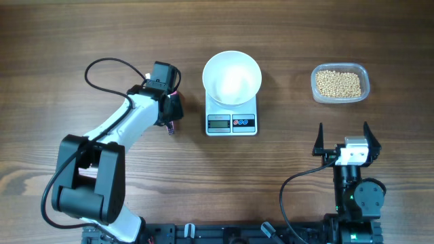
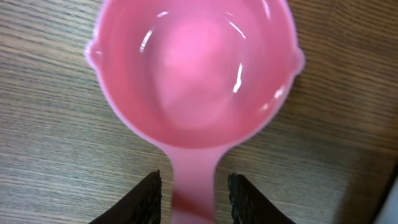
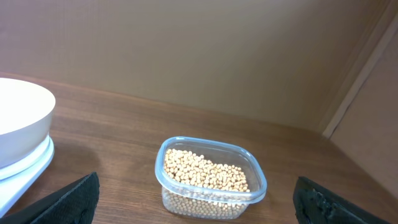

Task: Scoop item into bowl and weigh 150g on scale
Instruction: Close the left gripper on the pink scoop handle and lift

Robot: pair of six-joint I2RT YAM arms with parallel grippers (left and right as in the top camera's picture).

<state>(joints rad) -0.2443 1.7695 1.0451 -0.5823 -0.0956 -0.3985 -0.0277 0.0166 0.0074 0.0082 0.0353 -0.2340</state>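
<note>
Overhead: empty white bowl [image 1: 232,76] on the scale [image 1: 231,116]; beans [image 1: 339,83] in a clear tub [image 1: 367,81] to its right, right claw [image 1: 342,129] spread wide. Left wrist: left claw [image 2: 194,186] straddles the handle of an empty pink scoop [image 2: 193,74]; pinching it or not, cannot tell. Right wrist: tub between spread fingers [image 3: 74,199].

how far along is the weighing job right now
Done: the bowl sits empty on the scale. In hand: the left gripper straddles the handle of the pink scoop, jaws not yet tight on it. Left: every scoop of beans, all of them in the clear tub, plus the weighing itself. The right gripper is open, holding nothing.
</note>
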